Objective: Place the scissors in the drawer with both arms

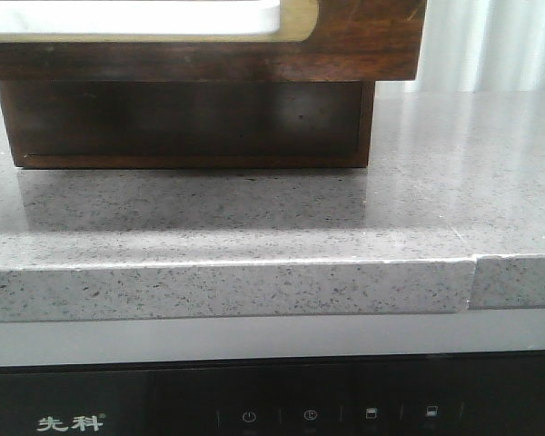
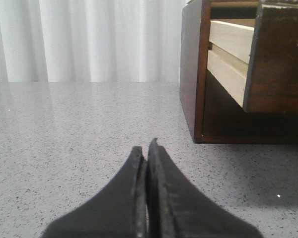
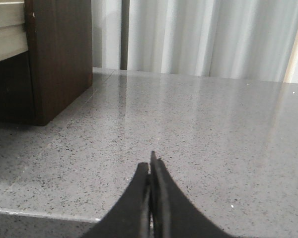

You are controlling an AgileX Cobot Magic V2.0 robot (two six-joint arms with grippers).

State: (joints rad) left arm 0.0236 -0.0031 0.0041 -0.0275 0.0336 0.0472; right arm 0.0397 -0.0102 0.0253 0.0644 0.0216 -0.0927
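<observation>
Drawer (image 1: pixel 200 36) pulled out of the wooden chest (image 2: pixel 193 74) on the grey countertop (image 1: pixel 254 218); contents probably hidden from view. Left gripper (image 2: pixel 148 148) and right gripper (image 3: pixel 150 166) fingers pressed together, holding nothing, low over the countertop.

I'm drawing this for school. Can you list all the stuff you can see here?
wooden chest: one, dark brown, standing on the counter
drawer: one, dark brown front with pale wood sides, pulled out of the chest
counter: one, grey speckled stone, under everything
curtain: white, behind the counter
appliance panel: one, black with small symbols, below the counter edge
scissors: none in view
left gripper: black, shut, over the counter
right gripper: black, shut, over the counter
</observation>
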